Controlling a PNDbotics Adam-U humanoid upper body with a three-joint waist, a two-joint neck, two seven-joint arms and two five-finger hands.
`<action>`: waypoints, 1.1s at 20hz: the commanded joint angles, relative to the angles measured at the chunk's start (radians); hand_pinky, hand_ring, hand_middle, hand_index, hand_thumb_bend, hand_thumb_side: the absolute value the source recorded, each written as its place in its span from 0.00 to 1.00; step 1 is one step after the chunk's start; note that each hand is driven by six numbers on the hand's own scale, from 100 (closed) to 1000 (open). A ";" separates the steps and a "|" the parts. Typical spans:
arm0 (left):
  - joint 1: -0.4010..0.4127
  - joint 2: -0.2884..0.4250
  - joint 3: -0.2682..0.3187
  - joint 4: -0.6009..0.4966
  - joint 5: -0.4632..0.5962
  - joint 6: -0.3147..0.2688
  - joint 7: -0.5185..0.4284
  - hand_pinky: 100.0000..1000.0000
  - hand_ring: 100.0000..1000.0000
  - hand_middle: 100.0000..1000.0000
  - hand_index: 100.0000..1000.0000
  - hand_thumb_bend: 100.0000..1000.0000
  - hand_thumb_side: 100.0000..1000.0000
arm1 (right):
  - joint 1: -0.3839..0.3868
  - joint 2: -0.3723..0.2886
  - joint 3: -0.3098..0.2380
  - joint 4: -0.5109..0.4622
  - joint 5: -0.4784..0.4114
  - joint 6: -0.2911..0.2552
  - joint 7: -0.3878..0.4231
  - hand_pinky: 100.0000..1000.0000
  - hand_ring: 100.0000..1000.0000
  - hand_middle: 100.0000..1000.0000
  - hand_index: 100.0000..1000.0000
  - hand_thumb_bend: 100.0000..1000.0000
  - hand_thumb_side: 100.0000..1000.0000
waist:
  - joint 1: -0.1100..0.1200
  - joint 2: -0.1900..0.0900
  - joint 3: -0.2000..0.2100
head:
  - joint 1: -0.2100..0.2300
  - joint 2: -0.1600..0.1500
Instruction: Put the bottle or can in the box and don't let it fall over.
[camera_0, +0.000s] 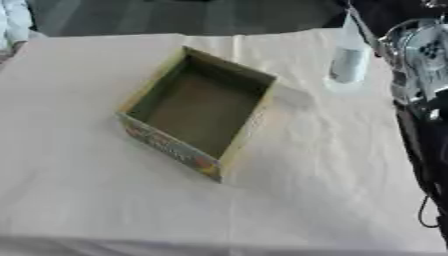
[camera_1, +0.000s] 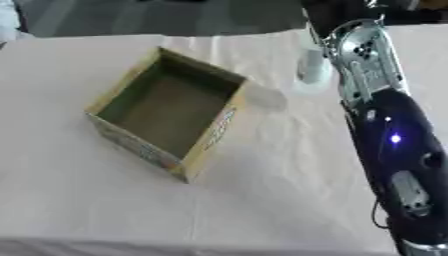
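The bottle (camera_0: 348, 60) is standing up on the counter (camera_0: 332, 175), far and right of the open box (camera_0: 197, 112). The right arm (camera_1: 385, 125) is reaching beside it; its hand is hiding, so I cannot tell its grip.

Right arm (camera_1: 385, 130): I see its hand cut off above the bottle (camera_0: 348, 62). Bottle: blurred, label unreadable, partly hidden in right eye view.

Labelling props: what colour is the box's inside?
Dull olive-green inside the box, clearest in the left eye view.
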 joint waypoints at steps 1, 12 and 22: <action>-0.016 0.029 0.004 -0.018 0.001 -0.003 -0.002 0.76 0.85 0.85 0.87 0.71 0.67 | -0.038 0.011 0.004 -0.038 -0.016 0.010 -0.001 0.00 0.00 0.00 1.00 0.47 0.83 | -0.001 -0.022 0.003 | 0.009 0.011; -0.029 0.041 -0.008 -0.014 0.004 -0.001 -0.011 0.76 0.86 0.85 0.88 0.71 0.67 | -0.120 0.123 0.076 -0.121 -0.064 0.096 -0.032 0.00 0.00 0.00 0.99 0.43 0.83 | -0.025 -0.056 0.007 | 0.000 0.016; -0.037 0.043 -0.014 -0.013 0.006 0.000 -0.017 0.76 0.86 0.85 0.87 0.71 0.66 | -0.194 0.220 0.141 -0.125 -0.090 0.170 -0.042 0.00 0.00 0.00 0.99 0.39 0.84 | -0.033 -0.065 0.037 | -0.048 0.016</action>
